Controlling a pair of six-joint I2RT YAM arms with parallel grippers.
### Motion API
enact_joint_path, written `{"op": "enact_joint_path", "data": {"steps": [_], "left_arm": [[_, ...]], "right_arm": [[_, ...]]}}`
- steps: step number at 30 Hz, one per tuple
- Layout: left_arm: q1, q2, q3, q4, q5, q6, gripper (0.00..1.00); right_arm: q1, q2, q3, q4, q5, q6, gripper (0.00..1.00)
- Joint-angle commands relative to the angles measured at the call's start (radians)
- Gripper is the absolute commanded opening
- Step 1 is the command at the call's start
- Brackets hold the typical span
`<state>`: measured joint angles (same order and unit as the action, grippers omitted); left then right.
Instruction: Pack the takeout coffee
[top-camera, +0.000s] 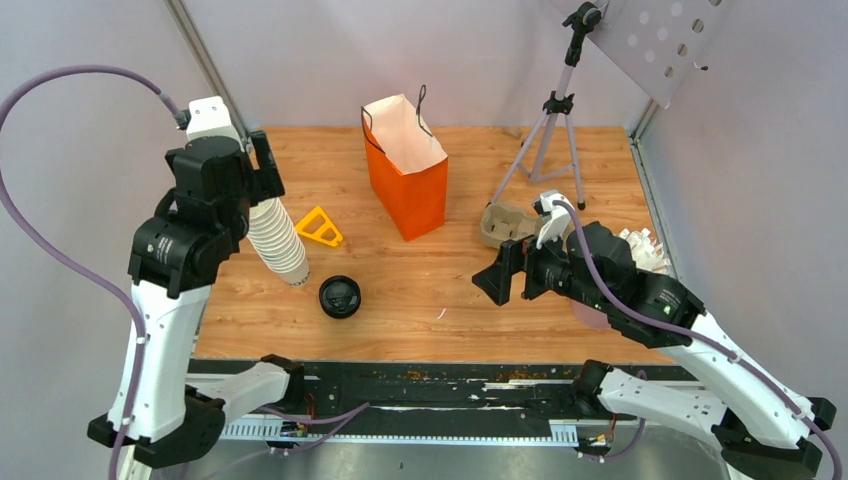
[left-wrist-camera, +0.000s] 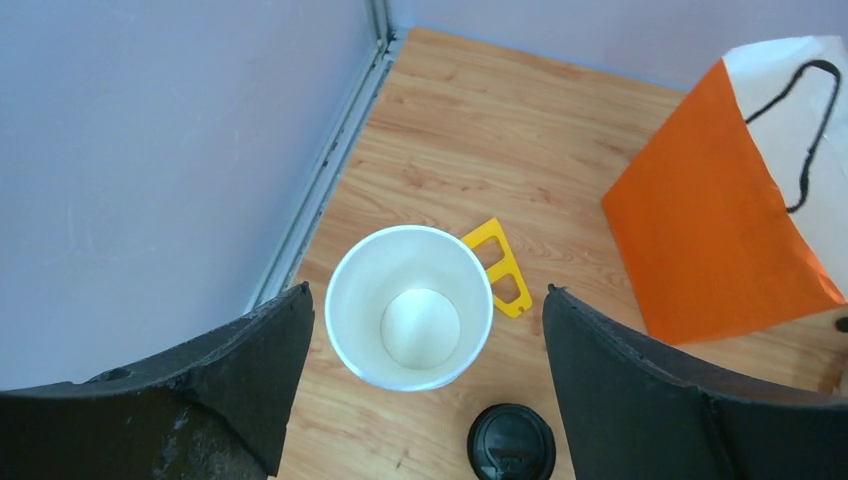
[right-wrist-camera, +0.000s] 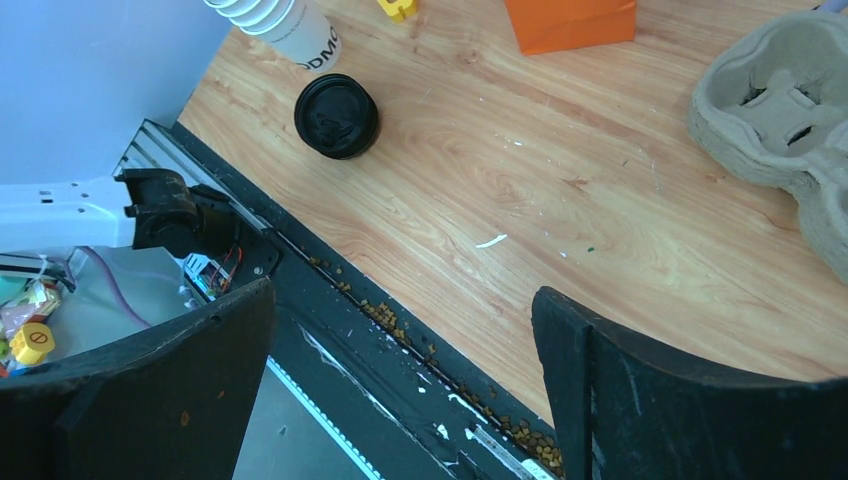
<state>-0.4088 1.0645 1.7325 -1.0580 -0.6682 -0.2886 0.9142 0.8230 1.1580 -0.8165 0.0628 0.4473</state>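
No capped white cup shows in any view. A tall stack of lidless white cups (top-camera: 279, 240) leans at the left; its open top cup (left-wrist-camera: 410, 305) sits directly below my left gripper (left-wrist-camera: 425, 288), which is open and empty above it (top-camera: 264, 180). A round black lid (top-camera: 340, 297) lies on the wood near the stack, also in the left wrist view (left-wrist-camera: 511, 443) and the right wrist view (right-wrist-camera: 337, 115); no cup shows under it. The orange paper bag (top-camera: 405, 170) stands open at the back. My right gripper (top-camera: 508, 272) is open and empty over the table's right-middle part.
A grey cardboard cup carrier (top-camera: 505, 224) lies right of the bag, near the right gripper (right-wrist-camera: 780, 95). A yellow triangular piece (top-camera: 320, 228) lies by the stack. A tripod (top-camera: 548, 140) stands at the back right. White crumpled items (top-camera: 643, 250) lie at the right edge.
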Motion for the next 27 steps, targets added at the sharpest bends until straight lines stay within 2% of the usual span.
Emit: {"op": "enact_joint_path", "data": {"steps": [1, 8, 13, 19, 24, 27], "left_arm": [[0.122, 0.037, 0.071, -0.026, 0.186, -0.038, 0.89], [0.247, 0.038, 0.052, -0.078, 0.079, -0.045, 0.73], [0.29, 0.035, 0.036, -0.078, 0.02, -0.026, 0.68], [0.374, 0.027, -0.071, -0.079, 0.212, -0.084, 0.64], [0.406, 0.016, -0.125, -0.055, 0.276, -0.092, 0.58], [0.433, 0.011, -0.139, -0.055, 0.259, -0.079, 0.48]], "right_arm": [[0.005, -0.048, -0.011, 0.045, -0.023, -0.009, 0.99], [0.005, -0.045, -0.022, 0.062, -0.047, -0.011, 0.99], [0.005, -0.052, -0.031, 0.062, -0.047, -0.012, 0.99], [0.005, -0.062, -0.035, 0.033, -0.047, -0.006, 0.99], [0.004, -0.087, -0.043, 0.035, -0.047, 0.004, 0.99], [0.005, -0.092, -0.041, 0.027, -0.039, 0.001, 0.99]]}}
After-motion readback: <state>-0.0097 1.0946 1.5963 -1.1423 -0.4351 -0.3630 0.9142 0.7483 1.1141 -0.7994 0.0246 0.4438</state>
